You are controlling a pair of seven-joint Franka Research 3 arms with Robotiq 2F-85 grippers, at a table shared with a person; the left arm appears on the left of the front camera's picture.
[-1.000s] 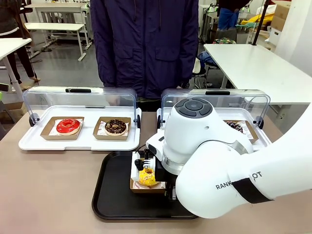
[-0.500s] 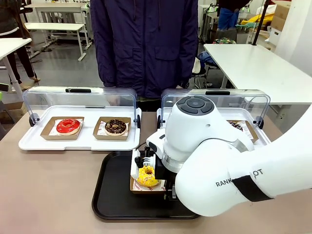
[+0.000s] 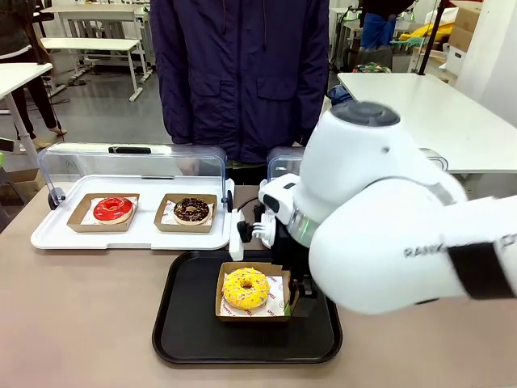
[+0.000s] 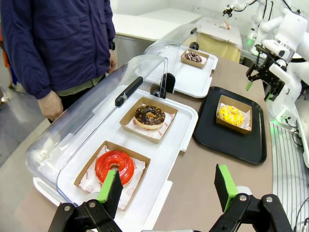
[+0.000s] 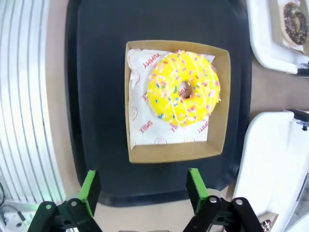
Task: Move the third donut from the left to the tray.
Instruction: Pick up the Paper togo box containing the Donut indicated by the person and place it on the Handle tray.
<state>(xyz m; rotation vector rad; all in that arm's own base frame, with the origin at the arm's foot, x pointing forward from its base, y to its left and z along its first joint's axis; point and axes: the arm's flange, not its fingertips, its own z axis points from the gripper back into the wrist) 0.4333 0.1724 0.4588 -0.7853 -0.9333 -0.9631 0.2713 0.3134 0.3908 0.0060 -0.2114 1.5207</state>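
Right gripper [image 5: 140,193] has let go and lifted, jaws wide. Third donut [image 3: 245,288] now rests mid-tray [image 3: 190,323]. Transfer looks done.

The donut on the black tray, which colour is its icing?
Bright yellow with small coloured sprinkles on the donut; the right wrist view shows it best.
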